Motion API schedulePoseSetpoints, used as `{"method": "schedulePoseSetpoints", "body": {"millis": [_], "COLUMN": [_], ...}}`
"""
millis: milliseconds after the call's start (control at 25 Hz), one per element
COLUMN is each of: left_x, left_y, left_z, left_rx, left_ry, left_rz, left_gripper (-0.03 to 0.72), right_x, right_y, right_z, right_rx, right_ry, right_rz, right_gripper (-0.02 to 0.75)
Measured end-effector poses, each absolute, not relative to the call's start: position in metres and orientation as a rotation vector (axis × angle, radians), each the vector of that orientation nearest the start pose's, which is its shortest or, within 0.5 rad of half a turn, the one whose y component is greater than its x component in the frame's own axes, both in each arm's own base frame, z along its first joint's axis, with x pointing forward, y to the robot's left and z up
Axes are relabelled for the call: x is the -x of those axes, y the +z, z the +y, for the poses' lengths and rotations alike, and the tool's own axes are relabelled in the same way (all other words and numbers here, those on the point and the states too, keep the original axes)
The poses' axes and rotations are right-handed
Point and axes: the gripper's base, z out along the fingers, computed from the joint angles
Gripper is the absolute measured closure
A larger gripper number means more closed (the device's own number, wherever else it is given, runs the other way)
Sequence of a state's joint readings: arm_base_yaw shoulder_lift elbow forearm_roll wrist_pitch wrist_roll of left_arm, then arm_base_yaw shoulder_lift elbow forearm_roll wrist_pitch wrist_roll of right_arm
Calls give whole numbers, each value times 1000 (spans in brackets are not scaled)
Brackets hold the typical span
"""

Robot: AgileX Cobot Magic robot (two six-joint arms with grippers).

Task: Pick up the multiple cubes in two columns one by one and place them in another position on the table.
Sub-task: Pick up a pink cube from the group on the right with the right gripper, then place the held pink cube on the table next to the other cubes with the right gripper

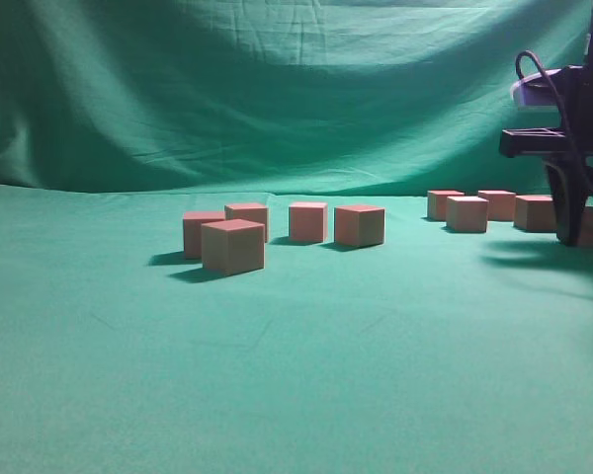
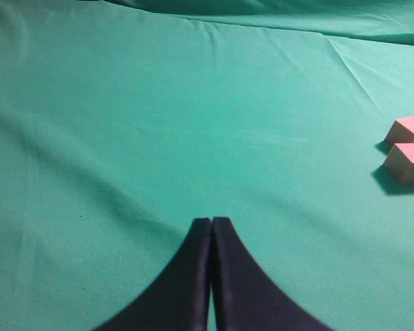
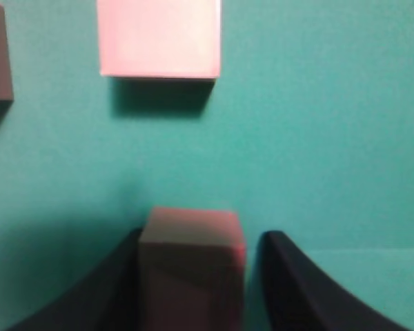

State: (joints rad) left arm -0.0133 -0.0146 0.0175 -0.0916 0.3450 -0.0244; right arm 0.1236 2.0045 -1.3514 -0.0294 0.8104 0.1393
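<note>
right pincer (image 3: 193,276) straddling one cube (image 3: 192,265) near the right edge of the bench (image 1: 296,375).
fingers either side of the cube, right one with a gap, grip not confirmed; left pincer (image 2: 212,227) pressed together over bare cloth; other cubes (image 1: 277,232) mid-bench.

Five reddish-tan cubes (image 1: 232,246) are grouped at mid-table on the green cloth-covered table (image 1: 296,375), the nearest one turned at an angle. Four more (image 1: 466,213) are set in a cluster toward the right rear. One cube (image 3: 191,265) is seen between two dark fingers.
</note>
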Motion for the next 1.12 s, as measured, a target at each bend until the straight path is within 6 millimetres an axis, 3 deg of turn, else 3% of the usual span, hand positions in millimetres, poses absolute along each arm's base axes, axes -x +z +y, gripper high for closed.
{"method": "schedulePoseSetpoints", "body": {"millis": [80, 360, 560, 680, 760, 960, 1120], "left_x": [-53, -53, -53, -53, -53, -53, -53], "left_y": [177, 177, 177, 177, 177, 177, 177], "left_z": [-4, -4, -4, -4, -4, -4, -4], "left_rx": [67, 67, 67, 67, 67, 67, 67], "left_ry": [-116, -116, -116, -116, -116, -116, -116], "left_rz": [1830, 1830, 1830, 1830, 1830, 1830, 1830], "left_gripper": [688, 688, 688, 688, 688, 688, 688], "right_x": [-392, -389, -371, -354, -342, -311, -287], "right_y": [158, 166, 219, 245, 250, 247, 226], "right_z": [47, 48, 64, 90, 113, 181, 229], "right_rx": [15, 34, 211, 392, 538, 917, 1294], "right_ry": [3, 26, 35, 47, 53, 85, 108], "right_rz": [2946, 2949, 2859, 2813, 2799, 2720, 2626], "right_gripper": [476, 468, 468, 468, 468, 468, 468]}}
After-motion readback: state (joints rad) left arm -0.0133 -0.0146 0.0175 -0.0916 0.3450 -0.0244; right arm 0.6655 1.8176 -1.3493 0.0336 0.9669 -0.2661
